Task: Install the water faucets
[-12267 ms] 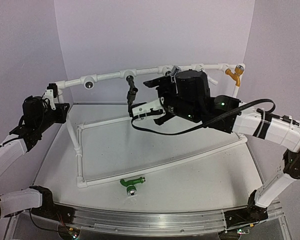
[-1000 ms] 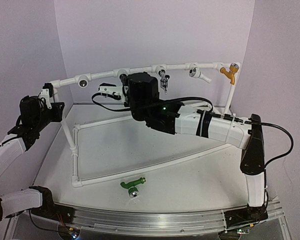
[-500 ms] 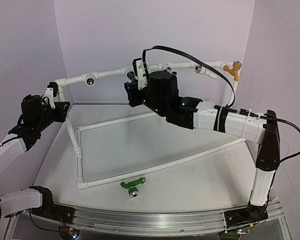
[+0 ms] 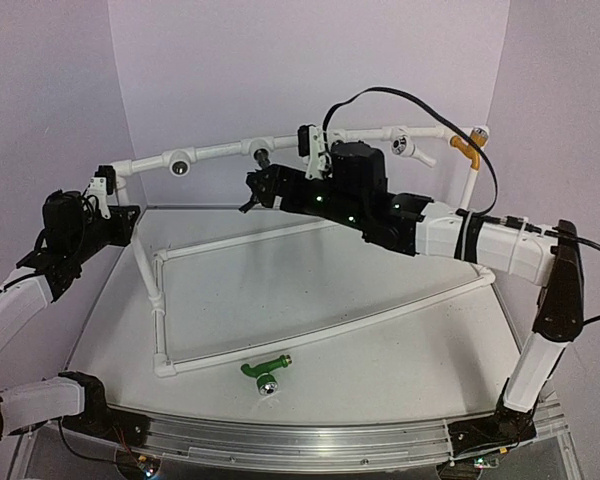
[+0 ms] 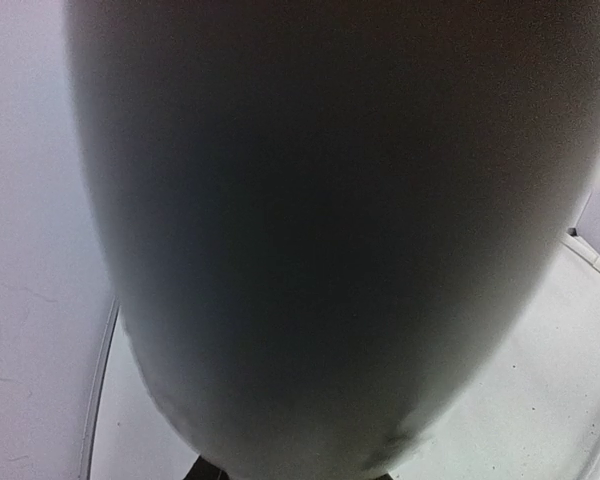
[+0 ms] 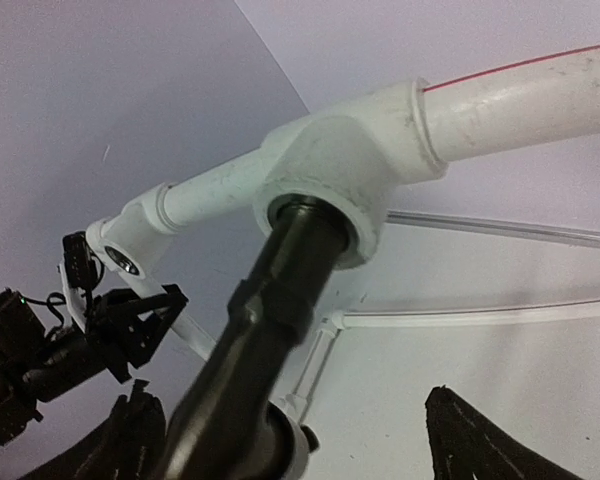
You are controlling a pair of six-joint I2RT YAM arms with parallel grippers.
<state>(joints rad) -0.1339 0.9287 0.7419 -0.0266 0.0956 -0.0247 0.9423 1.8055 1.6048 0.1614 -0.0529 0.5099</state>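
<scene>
One down: dark tap (image 6: 280,290) seated in the pipe (image 6: 520,105), right gripper (image 6: 298,432) spread wide, left gripper (image 4: 102,188) seemingly clamping pipe, green tap (image 4: 263,368) waiting on table (image 4: 400,365).

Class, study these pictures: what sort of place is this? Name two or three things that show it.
Probably a robot test bench, not a real kitchen: a white pipe frame stands on a table, lilac walls box it in, and two robot arms are mounted at its near edge.

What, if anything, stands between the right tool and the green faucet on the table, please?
Only the white pipe frame's low front rail lies across the table between the right tool and the green faucet; nothing visible blocks the way over it.
</scene>
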